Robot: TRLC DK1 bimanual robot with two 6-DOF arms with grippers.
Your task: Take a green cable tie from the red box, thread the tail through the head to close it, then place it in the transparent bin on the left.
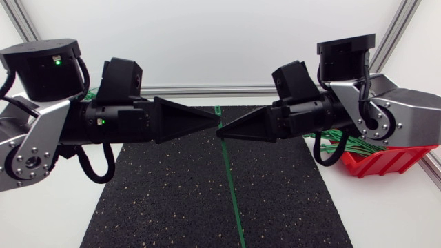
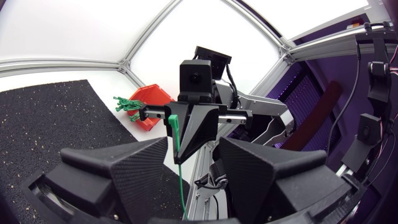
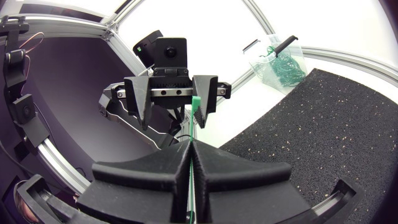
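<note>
Left arm: coming in from the left [image 1: 124,120], wedge levelled toward the middle, its tip almost meeting the right arm's tip above the black mat [image 1: 172,200].
Left jaws: wide open. The left wrist view shows both fingers [image 2: 124,168] spread well apart with nothing clamped.
Right arm: in from the right [image 1: 310,117], pointing straight back at the left one.
Right jaws: closed tight, fingers [image 3: 155,171] pressed together with the green cable tie pinched between them.
Green cable tie: held up off the mat [image 1: 231,186]. Its head end [image 3: 196,109] pokes out just past the right tips, right in front of the open left jaws. The long tail hangs down over the mat, and in the left wrist view [image 2: 173,124] it drops through the gap between the left fingers. I cannot tell whether it touches either one.
Red box: at the right side of the worktop [image 1: 379,162], partly under the right arm, with loose green ties [image 1: 344,146] bunched in it.
Transparent bin: on the white worktop just off the mat's corner [image 3: 280,62], with green ties inside.
</note>
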